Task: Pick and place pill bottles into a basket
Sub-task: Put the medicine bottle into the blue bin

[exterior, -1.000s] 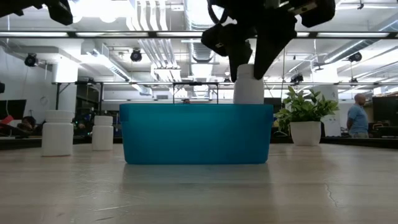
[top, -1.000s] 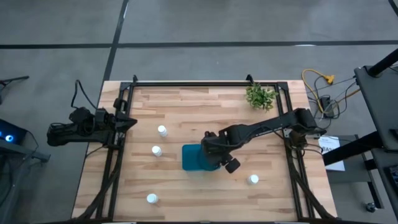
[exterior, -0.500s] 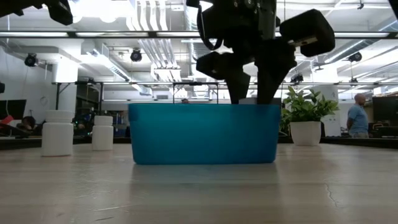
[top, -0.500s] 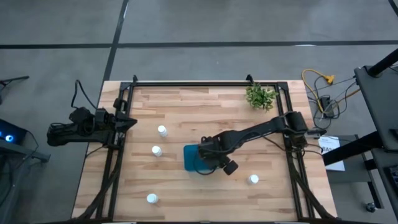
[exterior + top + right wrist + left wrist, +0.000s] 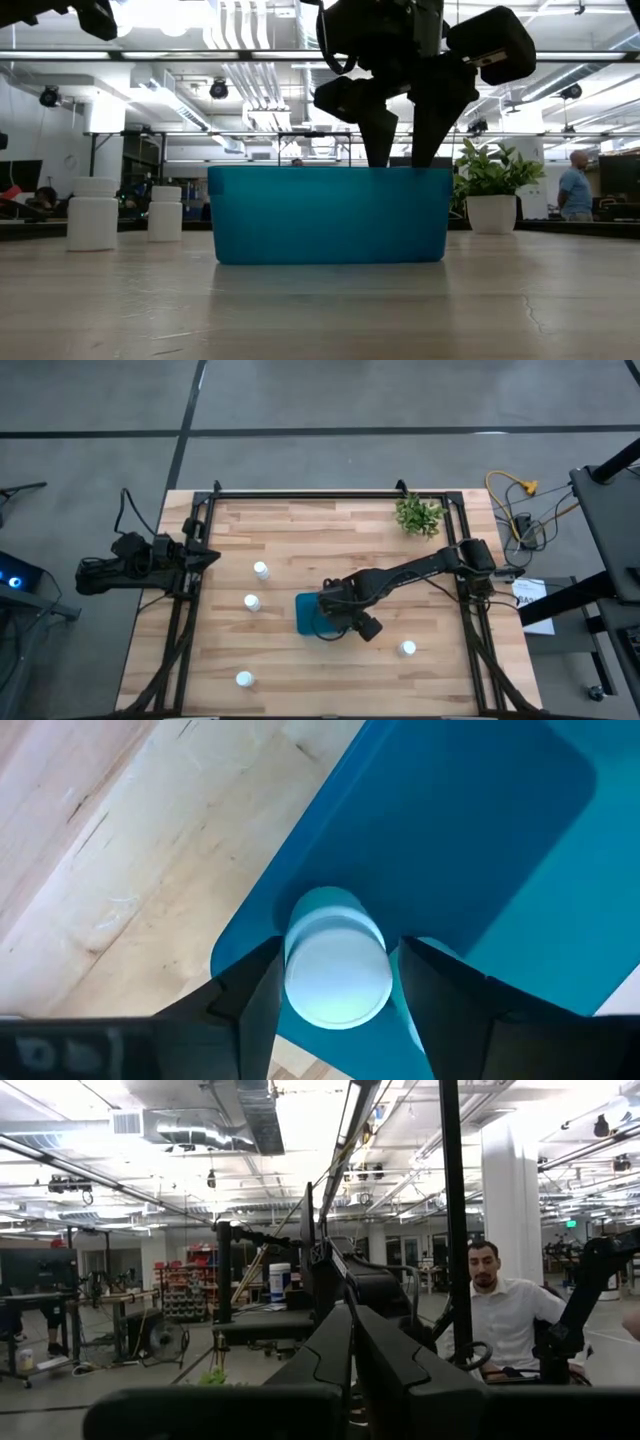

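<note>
Right end effector (image 5: 330,614) stands over the teal basket (image 5: 304,622), near the middle of the counter (image 5: 330,530), its fingers reaching down inside the basket walls in the low view. The right wrist view shows one pill bottle (image 5: 336,968) upright in a corner of the basket, between the two dark fingers (image 5: 250,990). A narrow gap shows on each side of the cap, so the jaws appear to stand wide, just clear of the bottle — whether the pads touch lower down cannot be told.

Left end effector is closed and parked off the counter's 9 o'clock edge, on its arm (image 5: 140,563); it looks out into the room, where a seated person (image 5: 510,1315) is visible.

Progress, as judged: two bottles are in the basket and the one between the fingers appears released or nearly so. Four bottles stand on the counter — two at the basket's 9 to 10 o'clock (image 5: 261,570) (image 5: 252,602), one at 7 o'clock near the front edge (image 5: 243,679), one at 4 o'clock (image 5: 408,648). The other bottle in the basket can be seen partly under the right-hand finger.

A small plant (image 5: 418,515) sits at the counter's 1 o'clock corner, well apart from the work.
</note>
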